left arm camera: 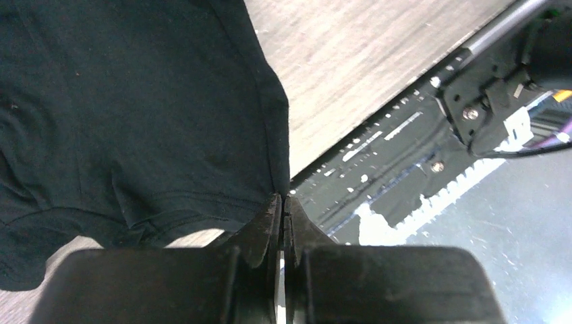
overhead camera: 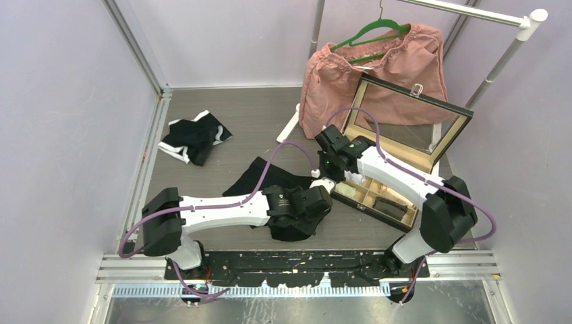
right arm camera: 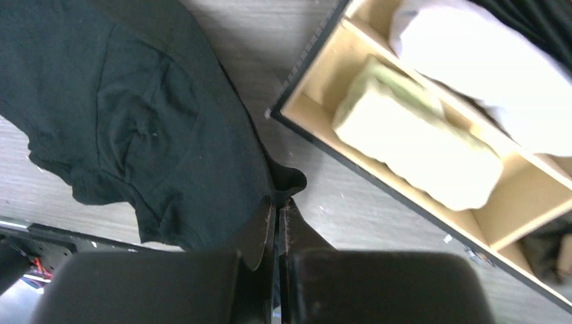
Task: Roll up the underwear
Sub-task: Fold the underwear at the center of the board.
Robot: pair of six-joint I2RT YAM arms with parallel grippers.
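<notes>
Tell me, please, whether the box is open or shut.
Open. The box has its lid raised at the back, and its compartments lie uncovered, one holding a pale roll.

You're in a robotics lab test cell, not anybody's home. Plain lavender panels (overhead camera: pixel 67 101) on aluminium framing (overhead camera: pixel 150 152) box in the bench (overhead camera: pixel 263 118), and the left arm (overhead camera: pixel 216 209) and right arm (overhead camera: pixel 398 175) are bolted to a black base plate (overhead camera: pixel 297 260). The clothes rail (overhead camera: pixel 472 12), pink garment (overhead camera: pixel 330 74) on its green hanger (overhead camera: pixel 374 28) and loose underwear (overhead camera: pixel 195 138) look like props.
</notes>
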